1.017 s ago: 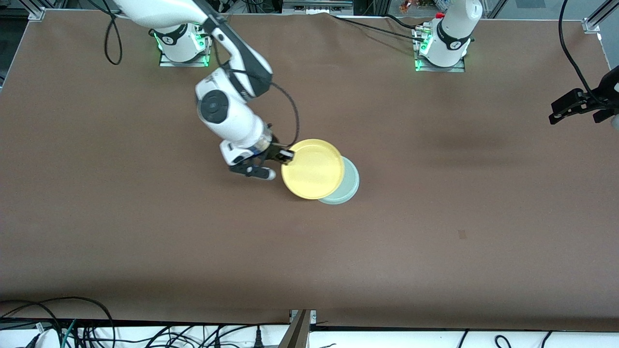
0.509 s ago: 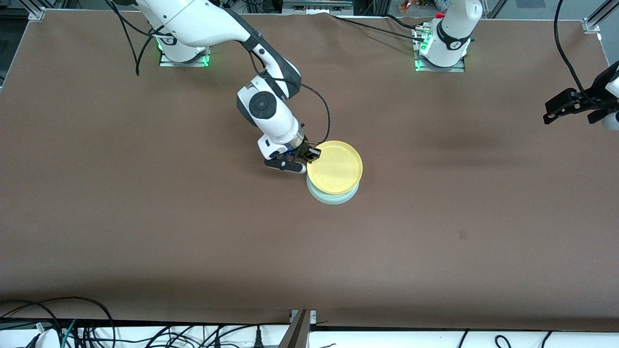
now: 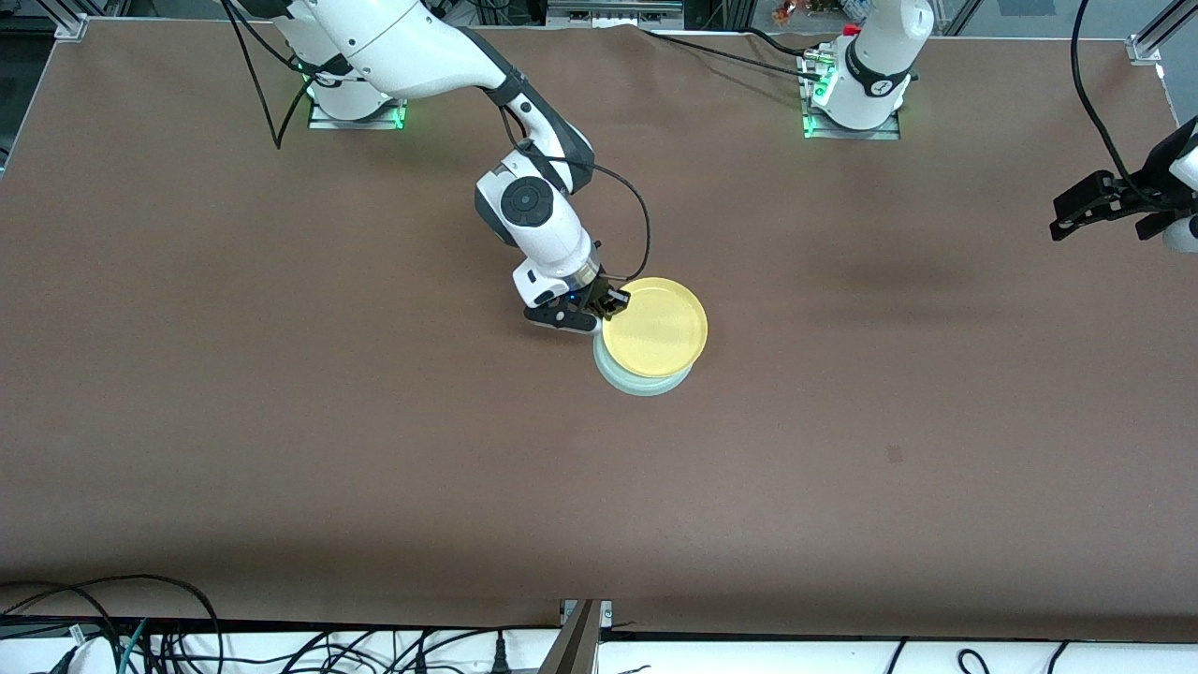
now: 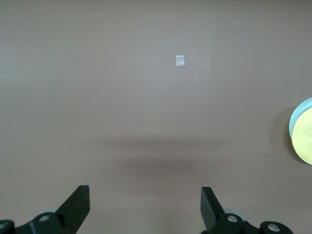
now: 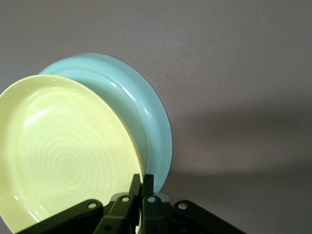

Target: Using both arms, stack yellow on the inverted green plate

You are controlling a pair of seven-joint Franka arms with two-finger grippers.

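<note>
Brown counter, matte, w/ a small pale square mark on it in left wrist view. Cables run along the edge nearest the front cam.

Right gripper sits mid-counter, just over the stack; jaws closed tight on the rim of the yellow plate, pinching the edge that faces the right arm's end. Right wrist view confirms: both fingers meet on the yellow rim, no gap visible.

Yellow plate is right side up, concave face showing, and covers most of the green plate. Green plate lies on the counter, inverted (foot ring showing in right wrist view); only a crescent of it shows on the side nearer the front cam. Cannot tell if yellow rests fully on green or is held just above.

Left gripper waits up in the air at the left arm's end of the counter, well apart from the plates; jaws spread wide, nothing held (left wrist view).
</note>
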